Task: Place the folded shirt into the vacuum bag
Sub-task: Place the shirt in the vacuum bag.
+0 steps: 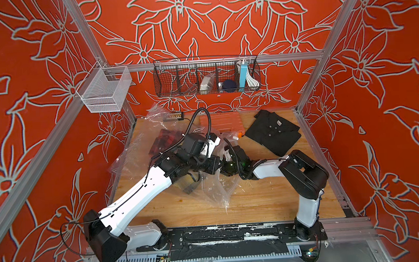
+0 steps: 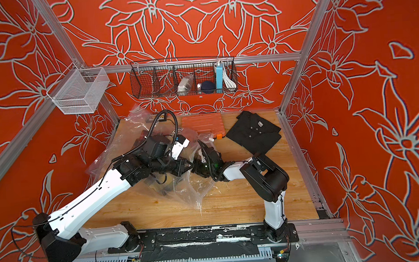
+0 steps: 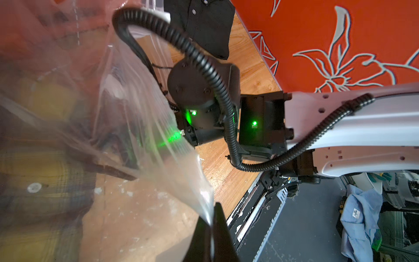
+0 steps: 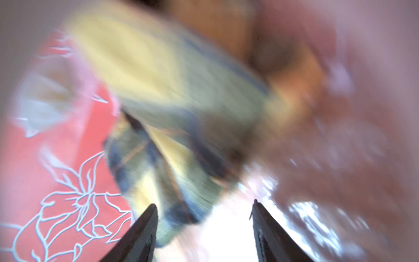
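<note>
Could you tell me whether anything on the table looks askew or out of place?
The vacuum bag is crumpled and spread across the left and middle of the table, one edge pinched in the left gripper. The black shirt lies diagonally, outside the bag.

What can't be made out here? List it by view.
- Right wrist view: motion blur smears the plaid shirt; whether the right gripper touches it is unclear.
- Top views: both gripper tips hidden by their wrists and the vacuum bag.
- Left wrist view: left gripper cut off by the picture's edge.
- Wire basket contents: too small.
</note>
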{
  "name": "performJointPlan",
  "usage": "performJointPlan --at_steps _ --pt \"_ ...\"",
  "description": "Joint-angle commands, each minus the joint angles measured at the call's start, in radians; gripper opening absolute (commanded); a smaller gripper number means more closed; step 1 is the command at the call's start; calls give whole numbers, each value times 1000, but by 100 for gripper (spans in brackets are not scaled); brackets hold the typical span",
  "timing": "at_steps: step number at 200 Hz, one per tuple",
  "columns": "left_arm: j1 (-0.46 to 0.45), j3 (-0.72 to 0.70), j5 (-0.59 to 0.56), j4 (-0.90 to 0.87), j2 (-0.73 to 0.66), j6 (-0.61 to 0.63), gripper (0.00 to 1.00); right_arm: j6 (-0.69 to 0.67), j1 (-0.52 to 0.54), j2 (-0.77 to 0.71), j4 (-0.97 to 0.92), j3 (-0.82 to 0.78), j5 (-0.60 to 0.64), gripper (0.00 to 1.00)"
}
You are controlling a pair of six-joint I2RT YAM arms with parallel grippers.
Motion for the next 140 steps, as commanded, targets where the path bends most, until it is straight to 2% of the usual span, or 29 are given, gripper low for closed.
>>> performJointPlan --at_steps 1,24,51,64,83,97,118,140 --pt "-10 20 54 50 -11 -4 0 138 23 33 16 -5 72 67" --pt "-10 37 73 58 7 -7 0 222 26 114 94 42 126 63" --pt "-10 41 86 61 20 -3 0 184 26 208 150 186 131 50" --pt "-10 41 97 67 25 -6 0 151 31 246 154 255 121 38" --pt "-11 41 104 74 28 -7 0 93 34 275 201 317 101 11" --pt "-11 43 101 72 29 -6 0 27 35 265 250 343 59 0" --pt "-11 39 98 71 27 -2 0 -62 38 259 268 426 -61 0" --pt "-11 38 94 70 26 1 0 -68 38 285 353 504 -194 0"
